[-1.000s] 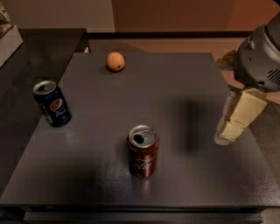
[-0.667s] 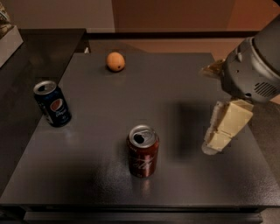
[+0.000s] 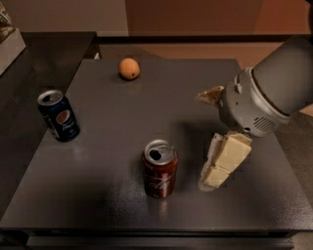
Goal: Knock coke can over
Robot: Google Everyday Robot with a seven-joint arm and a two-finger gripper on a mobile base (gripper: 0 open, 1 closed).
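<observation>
**dan_k:** Camera view check: the gripper hangs low over the worktop, just right of the coke can, with a thin gap between them, so no contact. It's holding nothing. Open or closed, honestly can't tell.

**mirek:** And the can's upright?

**dan_k:** Yep, standing near the front edge, tab hole open, too dark inside to see any contents. The blue can is upright too, way off by the left edge, same story with its hole. A small orange fruit sits at the far edge.

**mirek:** Surroundings?

**dan_k:** Dark grey matte worktop, a black counter to the left, and tan-brown walls behind.
</observation>
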